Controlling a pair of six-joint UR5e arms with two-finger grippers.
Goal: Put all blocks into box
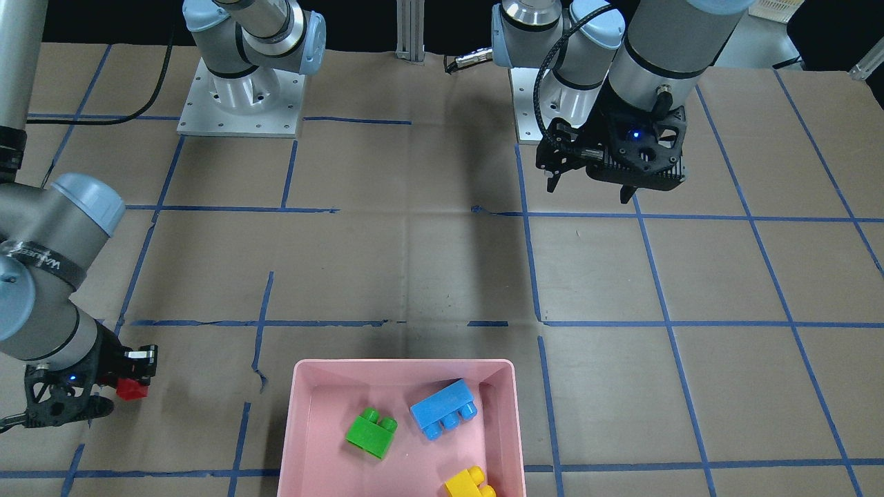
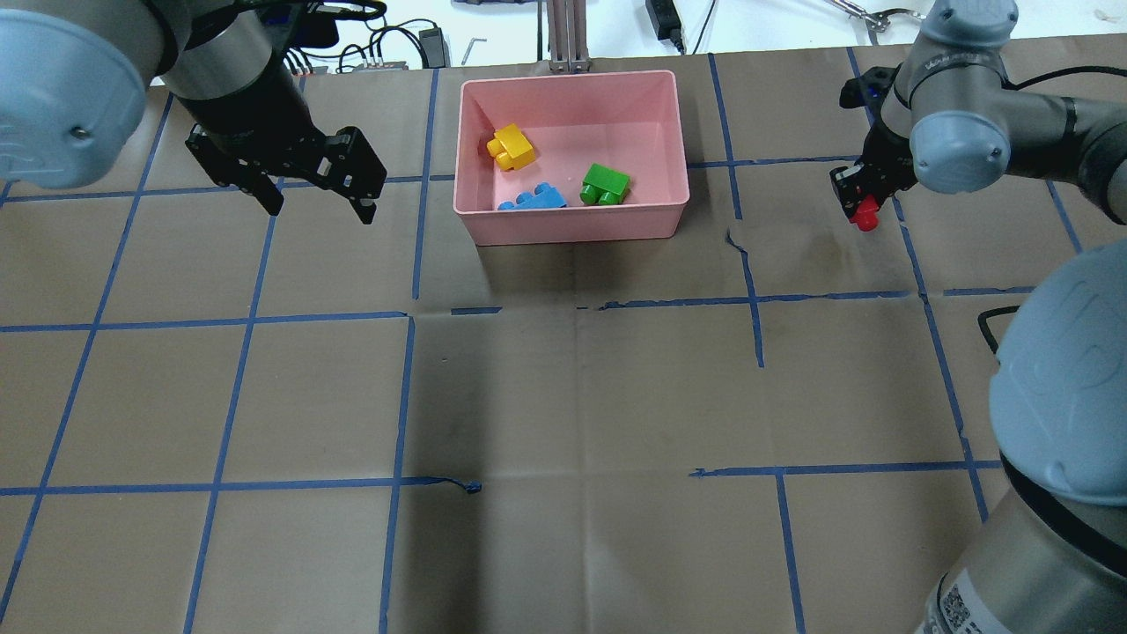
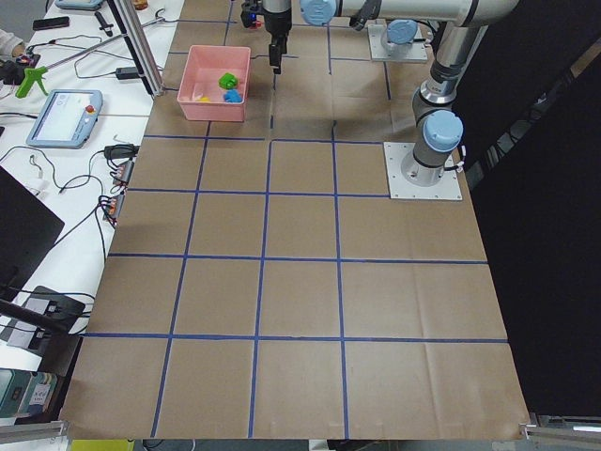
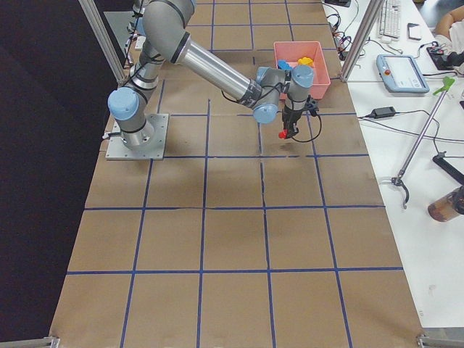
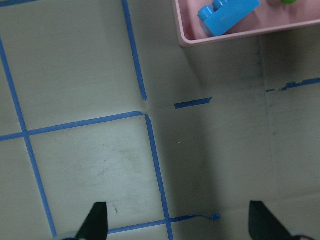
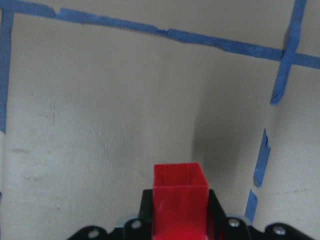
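Over the taped table (image 2: 563, 396), right gripper (image 2: 865, 208) clamps red block (image 2: 868, 218), upper right of frame, well apart from pink box (image 2: 572, 225).

The tabletop (image 2: 563, 396) is covered in brown paper, marked into squares by blue tape lines (image 2: 246, 319) that are torn in places. An aluminium post (image 2: 563, 35) stands at the middle of its far edge. Beyond that edge, on a white bench (image 4: 428, 261), lie a teach pendant (image 4: 401, 74), a keyboard (image 4: 391, 18), cables (image 3: 66, 178) and a brown bottle (image 4: 444, 204)
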